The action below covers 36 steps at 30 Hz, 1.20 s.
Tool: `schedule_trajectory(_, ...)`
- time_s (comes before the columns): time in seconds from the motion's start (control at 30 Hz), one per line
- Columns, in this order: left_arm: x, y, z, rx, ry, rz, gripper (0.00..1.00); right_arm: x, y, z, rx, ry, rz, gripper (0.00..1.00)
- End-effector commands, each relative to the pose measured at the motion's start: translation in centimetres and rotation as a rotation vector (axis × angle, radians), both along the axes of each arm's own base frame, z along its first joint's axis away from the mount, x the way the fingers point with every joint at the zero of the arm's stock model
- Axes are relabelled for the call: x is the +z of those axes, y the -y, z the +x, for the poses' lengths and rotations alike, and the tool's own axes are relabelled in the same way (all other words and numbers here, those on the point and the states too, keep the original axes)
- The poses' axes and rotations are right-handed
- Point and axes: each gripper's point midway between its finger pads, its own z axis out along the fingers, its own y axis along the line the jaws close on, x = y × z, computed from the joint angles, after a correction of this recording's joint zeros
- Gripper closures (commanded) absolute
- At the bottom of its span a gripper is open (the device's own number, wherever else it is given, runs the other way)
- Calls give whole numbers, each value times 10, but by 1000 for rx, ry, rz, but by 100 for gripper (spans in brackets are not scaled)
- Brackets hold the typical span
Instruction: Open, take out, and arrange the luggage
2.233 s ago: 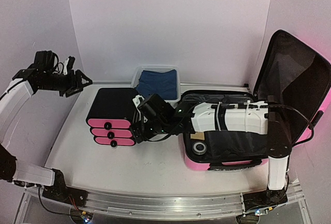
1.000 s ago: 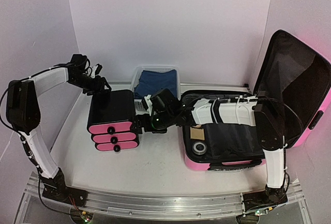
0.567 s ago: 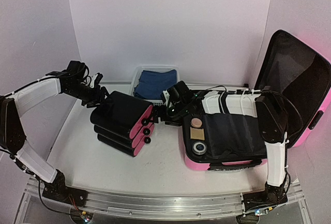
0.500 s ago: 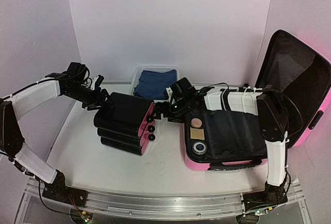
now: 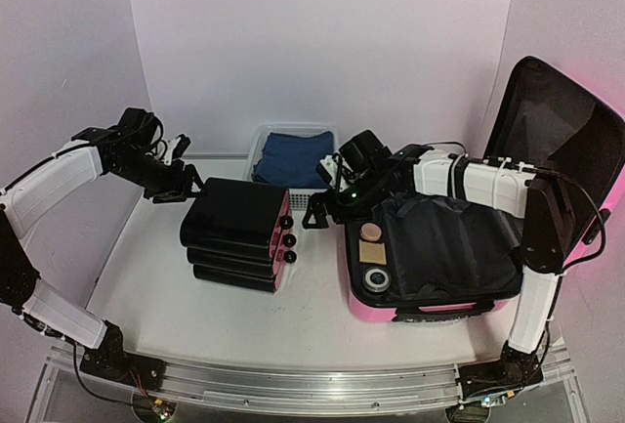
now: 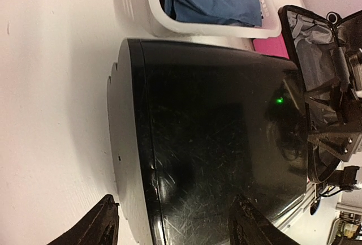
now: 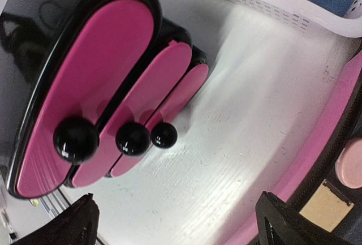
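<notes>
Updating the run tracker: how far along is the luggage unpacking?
Done: suitcase open, lid up; drawer unit out on the table. In hand: nothing gripped; left gripper and right gripper stand open at opposite ends of the drawer unit. Left: black cloth and small round items inside the suitcase.

Pink luggage (image 5: pixel 552 149), lying open, lid upright

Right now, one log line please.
luggage: open | drawer unit: fronts toward luggage | left fingers: open at its rear | right fingers: open, empty
</notes>
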Motion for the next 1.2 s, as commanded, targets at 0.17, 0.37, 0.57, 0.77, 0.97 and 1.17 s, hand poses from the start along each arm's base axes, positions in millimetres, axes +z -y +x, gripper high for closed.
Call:
schedule_trajectory(0.17, 57, 17, -15, -85, 83, -135, 32, 45, -32, -50, 466, 75, 229, 8)
schedule_trajectory(0.37, 70, 31, -34, -123, 55, -271, 31, 44, -60, -33, 524, 104, 288, 21)
schedule_trajectory(0.57, 70, 33, -52, -133, 23, -325, 30, 39, -85, -9, 500, 114, 316, 35)
schedule_trajectory(0.77, 68, 24, -61, -88, 49, -307, 31, 42, -116, -13, 504, 116, 363, 49)
schedule_trajectory(0.97, 64, 4, -55, 11, 114, -219, 31, 32, -154, -26, 468, 167, 329, 67)
schedule_trajectory(1.17, 57, -5, -46, 67, 114, -170, 31, 23, -164, -36, 446, 176, 315, 76)
